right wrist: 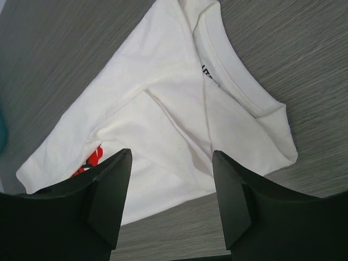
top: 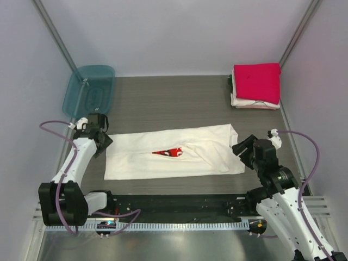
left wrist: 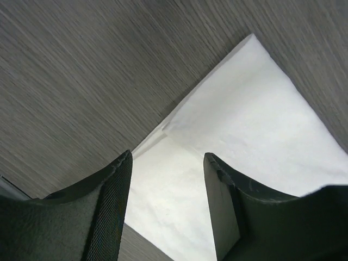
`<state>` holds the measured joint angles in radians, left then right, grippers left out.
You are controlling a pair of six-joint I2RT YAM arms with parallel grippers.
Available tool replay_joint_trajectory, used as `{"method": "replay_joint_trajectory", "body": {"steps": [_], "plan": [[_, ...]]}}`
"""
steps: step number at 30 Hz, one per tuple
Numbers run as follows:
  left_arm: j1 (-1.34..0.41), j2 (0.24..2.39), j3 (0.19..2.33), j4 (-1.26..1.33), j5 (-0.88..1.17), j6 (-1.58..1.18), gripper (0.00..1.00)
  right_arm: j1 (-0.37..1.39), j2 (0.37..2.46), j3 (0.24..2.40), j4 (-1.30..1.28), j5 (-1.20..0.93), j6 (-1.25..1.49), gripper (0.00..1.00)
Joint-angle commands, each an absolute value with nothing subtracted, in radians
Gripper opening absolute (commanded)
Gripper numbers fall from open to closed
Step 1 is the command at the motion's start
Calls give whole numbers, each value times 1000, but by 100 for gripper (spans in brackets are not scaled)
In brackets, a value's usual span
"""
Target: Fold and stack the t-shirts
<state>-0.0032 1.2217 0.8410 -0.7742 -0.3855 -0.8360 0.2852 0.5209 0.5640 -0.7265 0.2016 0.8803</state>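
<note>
A cream-white t-shirt (top: 174, 152) lies folded lengthwise into a long band across the middle of the table, a bit of its red-and-black print (top: 167, 153) showing in the seam. My left gripper (top: 102, 142) hovers open at the shirt's left end; its wrist view shows the cloth's corner (left wrist: 239, 141) below empty jaws (left wrist: 167, 163). Over the collar end the right gripper (top: 242, 151) is open too, the collar (right wrist: 228, 60) lying ahead of its empty jaws (right wrist: 172, 157). A pinkish-red t-shirt (top: 257, 81) tops a stack of pale folded ones (top: 251, 103) at the back right.
A translucent teal plastic tub (top: 89, 89) rests at the back left corner. Metal frame posts rise at both back corners. The arm bases and a cable rail (top: 174, 224) run along the near edge.
</note>
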Motion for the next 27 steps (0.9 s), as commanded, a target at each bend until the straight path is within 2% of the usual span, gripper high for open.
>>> {"method": "replay_joint_trajectory", "body": {"steps": [1,5,9,14,18,22,27], "plan": [[26,1120,844,-739,-410,-873,56,288,502,572,-694,232,941,67],[22,1149,879,-689,-330,-822,57,288,652,586,-569,114,871,66],[-46,1284,939,-675,-279,-764,55,301,927,607,-476,23,876,65],[-159,1514,1026,-681,-198,-697,53,345,1112,630,-413,28,922,64],[-166,1672,1035,-721,-179,-696,50,348,1270,658,-410,34,937,65],[-169,1732,1031,-747,-186,-703,50,328,1454,715,-396,41,898,66],[-189,1763,1014,-785,-163,-724,47,284,1680,894,-373,14,836,66]]}}
